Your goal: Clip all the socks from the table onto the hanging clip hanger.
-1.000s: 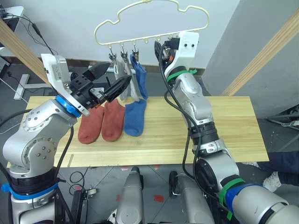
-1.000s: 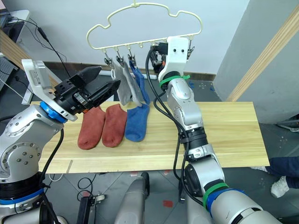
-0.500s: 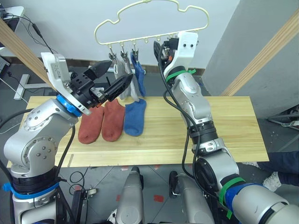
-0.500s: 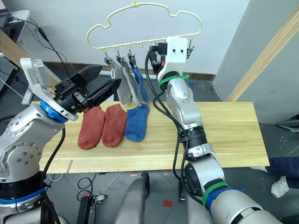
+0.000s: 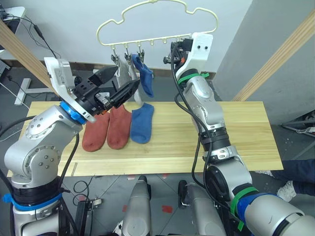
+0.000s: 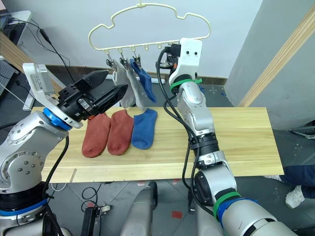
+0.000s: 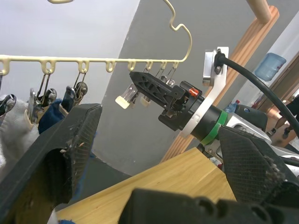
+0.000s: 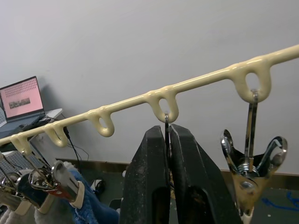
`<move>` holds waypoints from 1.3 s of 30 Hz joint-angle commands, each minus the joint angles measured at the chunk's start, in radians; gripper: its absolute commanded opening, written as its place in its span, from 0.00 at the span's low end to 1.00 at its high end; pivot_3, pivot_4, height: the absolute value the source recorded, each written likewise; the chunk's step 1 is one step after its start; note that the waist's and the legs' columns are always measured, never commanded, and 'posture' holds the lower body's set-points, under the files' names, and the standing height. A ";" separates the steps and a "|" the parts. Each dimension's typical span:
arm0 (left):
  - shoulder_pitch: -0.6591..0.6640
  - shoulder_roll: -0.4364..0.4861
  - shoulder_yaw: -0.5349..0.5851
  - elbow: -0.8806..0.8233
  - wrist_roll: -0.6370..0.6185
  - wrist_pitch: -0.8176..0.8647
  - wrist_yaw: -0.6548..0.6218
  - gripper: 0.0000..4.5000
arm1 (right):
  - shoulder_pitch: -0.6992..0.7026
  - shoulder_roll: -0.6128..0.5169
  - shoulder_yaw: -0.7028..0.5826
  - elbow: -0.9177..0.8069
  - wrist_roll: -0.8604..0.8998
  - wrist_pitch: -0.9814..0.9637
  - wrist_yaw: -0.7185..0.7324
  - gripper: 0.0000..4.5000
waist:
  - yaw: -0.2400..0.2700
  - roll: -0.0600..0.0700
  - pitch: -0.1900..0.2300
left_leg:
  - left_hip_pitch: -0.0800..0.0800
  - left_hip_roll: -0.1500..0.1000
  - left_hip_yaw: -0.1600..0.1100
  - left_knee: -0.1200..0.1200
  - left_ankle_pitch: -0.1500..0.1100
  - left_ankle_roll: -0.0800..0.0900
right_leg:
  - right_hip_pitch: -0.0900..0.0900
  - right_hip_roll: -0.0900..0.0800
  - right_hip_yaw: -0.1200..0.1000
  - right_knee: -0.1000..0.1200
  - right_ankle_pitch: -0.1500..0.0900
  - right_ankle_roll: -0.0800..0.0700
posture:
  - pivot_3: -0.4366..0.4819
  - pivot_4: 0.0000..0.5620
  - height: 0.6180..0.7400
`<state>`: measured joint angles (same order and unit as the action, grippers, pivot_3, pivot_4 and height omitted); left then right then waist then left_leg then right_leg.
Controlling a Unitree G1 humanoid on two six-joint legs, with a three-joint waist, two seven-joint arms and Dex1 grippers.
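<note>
- The clip hanger hangs above the far surface, its long bar running left to right.
- My right jaws are clamped on one clip's wire.
- My left jaws stand apart near the hanging socks.
- Three socks lie flat, long axis near to far.

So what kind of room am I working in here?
Probably a lab or workshop test area, not a home: bare concrete floor, loose cables, a laptop on a side desk, and a plank table set up under a clip hanger.
</note>
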<state>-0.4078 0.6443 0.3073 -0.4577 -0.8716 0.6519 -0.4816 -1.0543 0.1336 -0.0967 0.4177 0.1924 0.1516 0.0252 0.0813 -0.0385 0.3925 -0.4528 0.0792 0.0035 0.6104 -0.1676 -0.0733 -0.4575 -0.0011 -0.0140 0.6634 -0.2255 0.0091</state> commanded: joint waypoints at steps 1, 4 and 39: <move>0.077 0.024 -0.083 -0.026 0.144 -0.028 0.018 1.00 | -0.006 -0.024 -0.006 -0.044 0.036 0.058 0.039 0.01 | 0.000 0.000 0.000 | 0.000 0.000 0.000 0.000 0.000 0.000 | 0.000 0.000 0.000 0.000 0.000 0.000 | 0.76 0.65 1.00; 0.121 -0.010 -0.155 0.015 0.248 -0.084 0.028 1.00 | 0.023 -0.059 0.000 -0.072 0.049 0.113 0.076 0.01 | 0.001 0.000 0.000 | 0.001 0.000 0.000 0.000 0.000 0.000 | 0.000 0.000 0.000 0.000 0.000 0.000 | 0.75 0.66 1.00; -0.112 -0.338 -0.433 0.977 0.790 -0.634 -0.133 0.10 | 0.193 -0.157 0.025 -0.360 0.104 0.442 0.121 0.00 | 0.019 0.001 -0.005 | 0.002 -0.001 0.001 0.002 0.000 0.002 | 0.002 0.000 0.001 0.002 -0.002 0.004 | 0.63 0.67 1.00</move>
<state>-0.5622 0.3267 -0.1311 0.5762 -0.0473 0.0147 -0.5936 -0.8806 -0.0198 -0.0422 0.0442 0.2703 0.5274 0.1544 0.1004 -0.0374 0.3877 -0.4508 0.0781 0.0045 0.6128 -0.1671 -0.0717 -0.4551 -0.0010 -0.0133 0.6650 -0.2277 0.0127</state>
